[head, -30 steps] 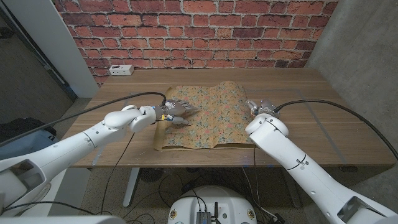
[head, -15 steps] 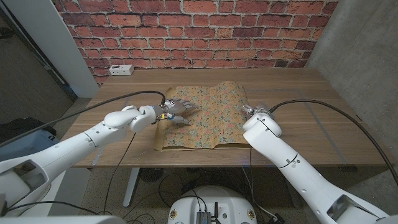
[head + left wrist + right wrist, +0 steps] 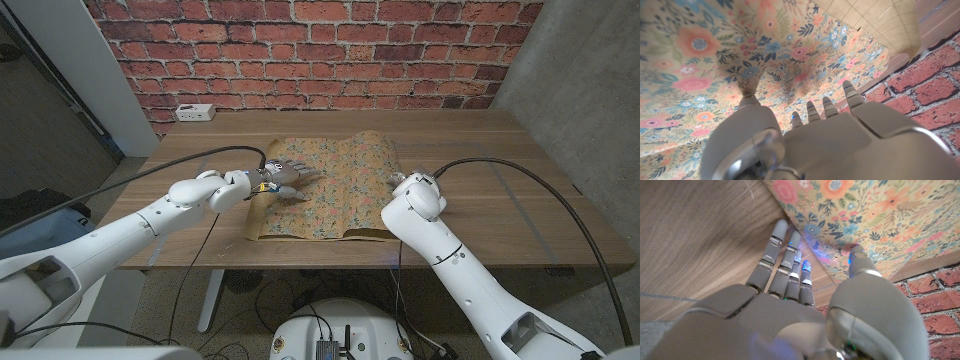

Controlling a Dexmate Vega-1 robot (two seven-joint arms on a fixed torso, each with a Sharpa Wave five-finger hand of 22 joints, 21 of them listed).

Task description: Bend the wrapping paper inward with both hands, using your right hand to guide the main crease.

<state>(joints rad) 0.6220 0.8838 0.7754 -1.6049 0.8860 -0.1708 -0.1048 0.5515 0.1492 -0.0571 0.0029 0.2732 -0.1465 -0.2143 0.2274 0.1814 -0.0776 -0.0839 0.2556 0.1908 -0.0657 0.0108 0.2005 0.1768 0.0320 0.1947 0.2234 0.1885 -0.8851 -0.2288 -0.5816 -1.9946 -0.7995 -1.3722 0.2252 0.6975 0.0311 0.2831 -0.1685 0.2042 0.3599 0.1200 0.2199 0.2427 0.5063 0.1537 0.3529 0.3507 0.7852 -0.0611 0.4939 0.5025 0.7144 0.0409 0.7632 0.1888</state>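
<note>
A floral wrapping paper lies spread on the wooden table, its right side humped up. My left hand rests on the paper's left part with its fingers spread, holding nothing. In the left wrist view this hand hovers low over the flower print, and a curled edge shows the paper's gridded back. My right hand is at the paper's right edge, largely hidden by its own wrist. In the right wrist view its straight fingers reach the paper's edge and the thumb touches the print.
A white power strip lies at the table's far left, before the brick wall. Black cables run along both arms above the tabletop. Bare wood lies to the right of the paper.
My right arm has swung inward to the left, bringing its hand against the paper's right edge, which has shifted slightly inward. The left hand has stayed where it was.
</note>
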